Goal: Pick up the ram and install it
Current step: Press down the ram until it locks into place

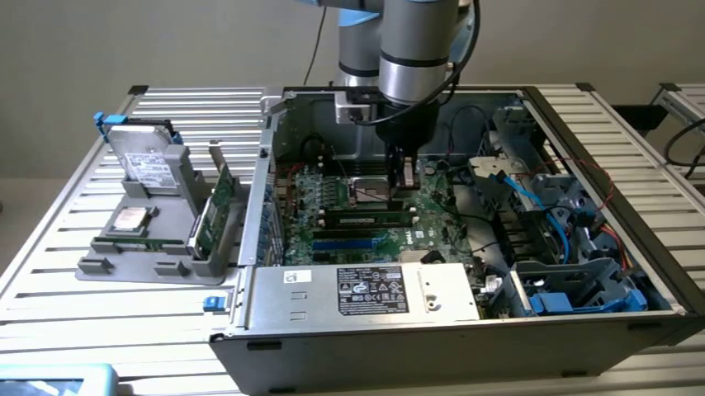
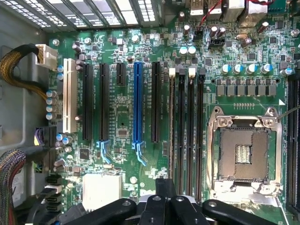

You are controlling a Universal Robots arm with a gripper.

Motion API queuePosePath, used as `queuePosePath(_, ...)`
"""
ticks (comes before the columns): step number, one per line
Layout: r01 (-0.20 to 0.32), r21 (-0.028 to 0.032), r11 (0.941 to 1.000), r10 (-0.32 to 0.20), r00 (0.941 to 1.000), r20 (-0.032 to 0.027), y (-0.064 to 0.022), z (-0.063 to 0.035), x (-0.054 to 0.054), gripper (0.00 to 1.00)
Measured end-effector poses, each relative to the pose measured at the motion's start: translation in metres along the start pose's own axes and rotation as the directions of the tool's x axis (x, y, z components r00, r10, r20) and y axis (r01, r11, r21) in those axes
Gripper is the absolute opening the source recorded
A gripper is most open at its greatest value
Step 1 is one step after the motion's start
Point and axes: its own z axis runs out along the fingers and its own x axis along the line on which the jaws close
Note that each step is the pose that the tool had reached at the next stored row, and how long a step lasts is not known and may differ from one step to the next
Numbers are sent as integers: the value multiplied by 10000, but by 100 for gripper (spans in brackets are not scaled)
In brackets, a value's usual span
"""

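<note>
The ram (image 1: 364, 219), a thin green stick with dark chips, stands lengthwise among the black memory slots (image 2: 186, 136) of the motherboard (image 1: 330, 198), inside the open computer case (image 1: 441, 322). My gripper (image 1: 402, 185) hangs just above the board by the CPU socket (image 2: 243, 154), a little behind the ram and apart from it. In the wrist view my gripper (image 2: 165, 190) points down over the near end of the memory slots. Its fingertips are pressed together and nothing shows between them.
A grey holder (image 1: 121, 268) at the exterior view's left carries a hard drive (image 1: 149, 161), an upright green expansion card (image 1: 220, 206) and a thin green strip (image 1: 138, 243). The power supply (image 1: 364, 290), blue cables (image 1: 540, 198) and drive bays (image 1: 584, 285) crowd the case.
</note>
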Motion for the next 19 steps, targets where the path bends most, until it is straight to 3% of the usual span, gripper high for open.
queuePosePath(8, -184, -19, 9998, 184, 9998, -5, -8, 31, -19, 11)
queuePosePath(11, -183, 15, 9998, 183, 9998, -6, -7, 43, -24, 11)
queuePosePath(14, -194, 119, 9997, 194, 9998, -2, -8, 57, -32, 11)
queuePosePath(19, -193, 124, 9997, 193, 9998, -5, -5, 80, -51, 11)
